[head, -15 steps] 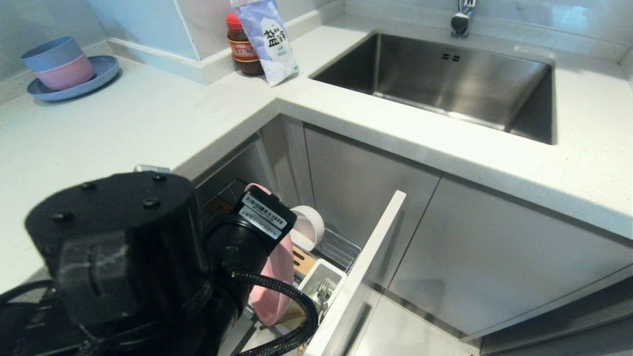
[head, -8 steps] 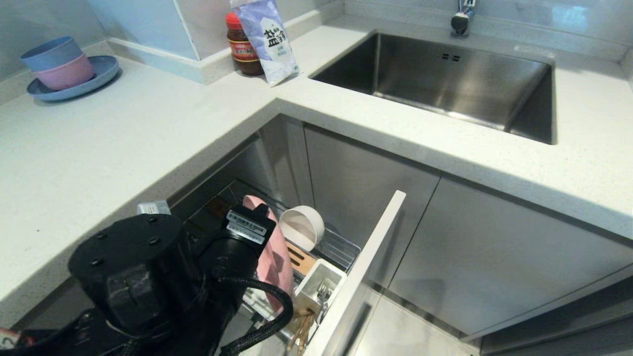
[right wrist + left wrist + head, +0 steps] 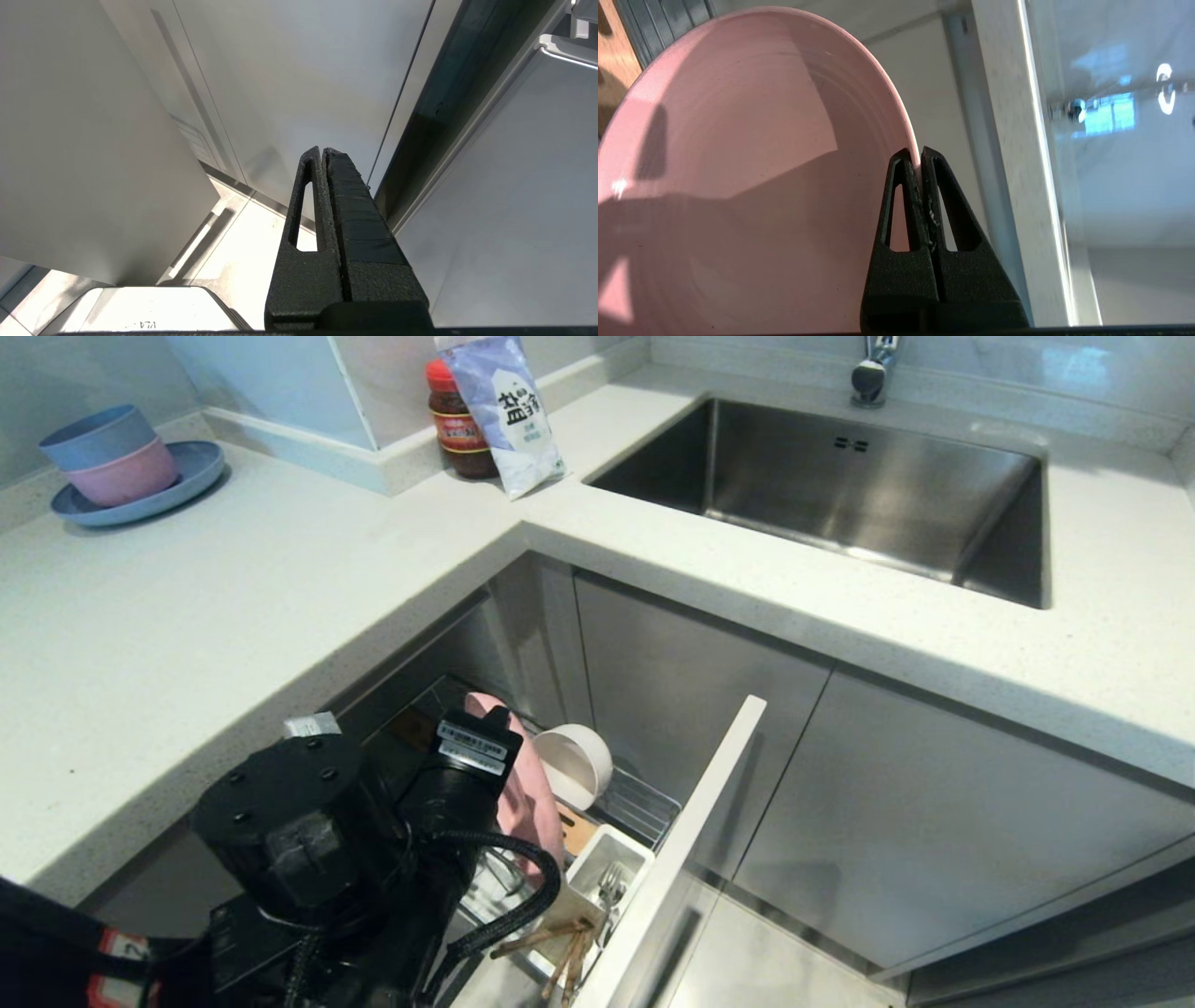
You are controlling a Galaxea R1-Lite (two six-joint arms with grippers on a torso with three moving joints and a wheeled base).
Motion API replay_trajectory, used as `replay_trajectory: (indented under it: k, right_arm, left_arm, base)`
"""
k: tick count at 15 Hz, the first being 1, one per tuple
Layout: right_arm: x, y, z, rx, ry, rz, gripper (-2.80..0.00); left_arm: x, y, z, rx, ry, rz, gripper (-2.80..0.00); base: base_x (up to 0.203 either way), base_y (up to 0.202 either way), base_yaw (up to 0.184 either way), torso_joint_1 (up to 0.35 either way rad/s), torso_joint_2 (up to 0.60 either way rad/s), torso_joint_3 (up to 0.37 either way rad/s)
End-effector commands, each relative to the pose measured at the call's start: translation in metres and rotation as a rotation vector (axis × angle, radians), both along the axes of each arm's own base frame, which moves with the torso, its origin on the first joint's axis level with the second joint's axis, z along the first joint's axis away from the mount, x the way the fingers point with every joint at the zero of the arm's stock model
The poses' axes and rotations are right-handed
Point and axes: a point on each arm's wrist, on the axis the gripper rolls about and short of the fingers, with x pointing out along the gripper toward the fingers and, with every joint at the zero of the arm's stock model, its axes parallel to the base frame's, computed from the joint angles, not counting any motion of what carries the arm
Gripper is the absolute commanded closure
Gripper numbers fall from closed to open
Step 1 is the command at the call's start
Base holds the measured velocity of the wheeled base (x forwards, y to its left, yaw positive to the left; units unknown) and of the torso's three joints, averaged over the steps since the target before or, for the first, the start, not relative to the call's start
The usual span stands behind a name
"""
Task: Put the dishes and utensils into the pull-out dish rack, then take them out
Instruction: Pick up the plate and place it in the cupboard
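Note:
The pull-out dish rack (image 3: 639, 807) stands drawn out under the counter, behind its grey front panel (image 3: 686, 859). My left gripper (image 3: 920, 151) is shut on the rim of the pink plate (image 3: 738, 163), which stands on edge in the rack (image 3: 527, 784). In the head view my left wrist hides the fingers. The off-white bowl (image 3: 571, 765) leans on its side just behind the plate. The fork (image 3: 611, 887) sits in the white cutlery cup (image 3: 597, 859). The chopsticks (image 3: 560, 952) lie at the rack's near end. My right gripper (image 3: 322, 151) is parked, shut and empty.
A blue plate with stacked blue and pink bowls (image 3: 140, 490) sits at the counter's far left. A red-lidded jar (image 3: 457, 429) and a salt bag (image 3: 509, 411) stand in the corner beside the steel sink (image 3: 840, 485). Grey cabinet doors (image 3: 934, 840) flank the rack.
My left arm has sunk and swung toward the rack, carrying the pink plate further in. The chopsticks, hidden a second ago, now show.

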Motion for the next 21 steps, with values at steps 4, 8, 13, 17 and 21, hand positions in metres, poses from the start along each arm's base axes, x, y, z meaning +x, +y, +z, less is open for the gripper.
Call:
replay_trajectory:
  k: [4, 8, 13, 17, 21]
  right_arm:
    - [0.000, 0.000, 0.000, 0.000, -0.001, 0.000, 0.00]
    - [0.000, 0.000, 0.000, 0.000, -0.001, 0.000, 0.00]
    - [0.000, 0.000, 0.000, 0.000, -0.001, 0.000, 0.00]
    - [0.000, 0.000, 0.000, 0.000, -0.001, 0.000, 0.00]
    - [0.000, 0.000, 0.000, 0.000, -0.001, 0.000, 0.00]
  left_arm:
    - [0.024, -0.001, -0.030, 0.028, 0.047, 0.053, 0.00]
    - [0.029, 0.000, -0.036, 0.031, 0.063, 0.073, 0.00]
    - [0.034, 0.004, -0.042, 0.010, 0.079, 0.107, 0.00]
    - [0.041, 0.015, -0.041, -0.021, 0.056, 0.181, 0.00]
    - [0.043, 0.018, -0.044, -0.012, 0.067, 0.205, 0.00]
  base:
    - [0.000, 0.000, 0.000, 0.000, 0.00, 0.000]
    - [0.000, 0.000, 0.000, 0.000, 0.00, 0.000]
    - [0.000, 0.000, 0.000, 0.000, 0.00, 0.000]
    - [0.000, 0.000, 0.000, 0.000, 0.00, 0.000]
    - [0.000, 0.000, 0.000, 0.000, 0.00, 0.000]
